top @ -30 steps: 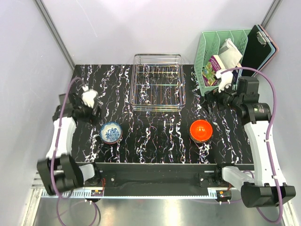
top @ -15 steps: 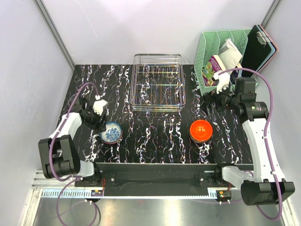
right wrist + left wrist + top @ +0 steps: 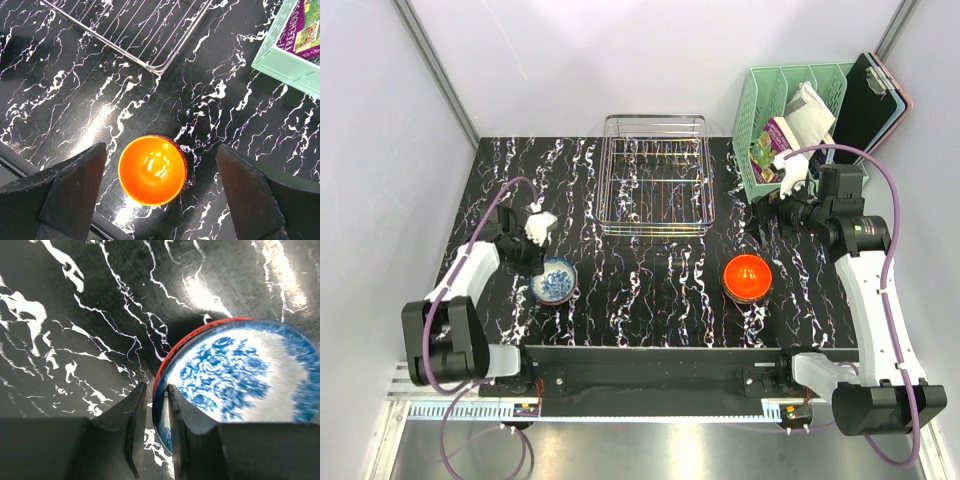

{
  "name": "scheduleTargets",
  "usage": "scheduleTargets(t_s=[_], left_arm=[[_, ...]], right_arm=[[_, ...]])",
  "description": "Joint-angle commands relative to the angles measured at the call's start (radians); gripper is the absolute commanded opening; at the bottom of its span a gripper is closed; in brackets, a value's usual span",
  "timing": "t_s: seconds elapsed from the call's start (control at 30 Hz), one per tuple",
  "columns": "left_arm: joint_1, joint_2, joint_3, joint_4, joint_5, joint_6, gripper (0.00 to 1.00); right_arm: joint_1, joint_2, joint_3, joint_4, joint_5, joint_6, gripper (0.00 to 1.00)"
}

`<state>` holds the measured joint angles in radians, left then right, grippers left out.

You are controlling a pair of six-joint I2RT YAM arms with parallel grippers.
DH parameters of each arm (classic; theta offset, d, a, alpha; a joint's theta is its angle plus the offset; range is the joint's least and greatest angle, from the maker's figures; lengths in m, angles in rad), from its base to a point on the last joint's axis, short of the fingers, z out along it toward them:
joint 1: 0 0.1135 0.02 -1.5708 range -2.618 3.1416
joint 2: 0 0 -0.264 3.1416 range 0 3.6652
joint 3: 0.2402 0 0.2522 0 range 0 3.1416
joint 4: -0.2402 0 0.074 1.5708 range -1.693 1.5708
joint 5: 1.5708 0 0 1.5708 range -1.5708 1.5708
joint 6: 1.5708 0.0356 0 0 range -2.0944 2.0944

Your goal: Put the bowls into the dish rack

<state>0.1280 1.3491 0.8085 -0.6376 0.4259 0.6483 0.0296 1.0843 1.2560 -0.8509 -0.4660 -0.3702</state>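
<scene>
Overhead, the black marbled table (image 3: pixel 650 292) is carrying the dish rack (image 3: pixel 655 175) at 12 o'clock, its wires showing no bowl inside, while a mint-green organiser (image 3: pixel 790 110) is standing beside it at 2 o'clock. Two bowls are sitting nearer the arm bases, the orange-red bowl (image 3: pixel 747 277) at 4 o'clock and the blue-and-white bowl (image 3: pixel 556 280) at 8 o'clock; no others are showing in any view. The left gripper (image 3: pixel 156 390) is pinching the blue-and-white bowl's red-edged rim at about the bowl's 10 o'clock point, one finger inside and one outside, jaws drawn narrow. From that grip the dish rack is lying toward 2 o'clock, well apart, so this gripper looks the one placed to carry it there. The right gripper (image 3: pixel 161 150) is hanging spread wide and empty above the orange-red bowl, the rack's near corner at 12 o'clock in its wrist view. Whether the blue-and-white bowl is leaving the table cannot be told, since its far edge is running out of frame and the fingers are hiding its outer wall.
</scene>
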Motion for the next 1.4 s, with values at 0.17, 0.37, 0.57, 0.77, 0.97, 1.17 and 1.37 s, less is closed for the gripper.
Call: scheduleTargets(t_s=[0.17,0.37,0.57,0.77,0.97,1.17,1.37], left_arm=[[-0.065,-0.134,0.054,-0.053,-0.021,-0.042,0.26],[-0.097,-0.099,0.047,-0.057,-0.050,-0.039,0.47],[-0.097,-0.031,0.029,-0.027,-0.076,-0.030,0.48],[-0.097,-0.028,0.027,-0.007,-0.096,-0.039,0.36],[-0.097,-0.041,0.026,-0.007,-0.102,-0.047,0.13],[-0.102,-0.048,0.023,-0.008,-0.108,-0.058,0.00],[-0.100,-0.088,0.072,-0.040,-0.113,-0.073,0.00]], right_arm=[[-0.003,0.005,0.003,0.009,-0.039,0.007,1.00],[-0.003,0.000,0.000,0.007,-0.046,0.010,1.00],[-0.003,-0.014,-0.013,0.003,-0.046,0.004,1.00],[-0.003,-0.015,-0.021,0.000,-0.056,0.007,1.00],[-0.003,-0.001,-0.021,0.001,-0.072,0.011,1.00],[-0.003,0.005,-0.018,0.001,-0.079,0.014,1.00],[-0.002,0.014,-0.004,-0.005,-0.086,0.033,1.00]])
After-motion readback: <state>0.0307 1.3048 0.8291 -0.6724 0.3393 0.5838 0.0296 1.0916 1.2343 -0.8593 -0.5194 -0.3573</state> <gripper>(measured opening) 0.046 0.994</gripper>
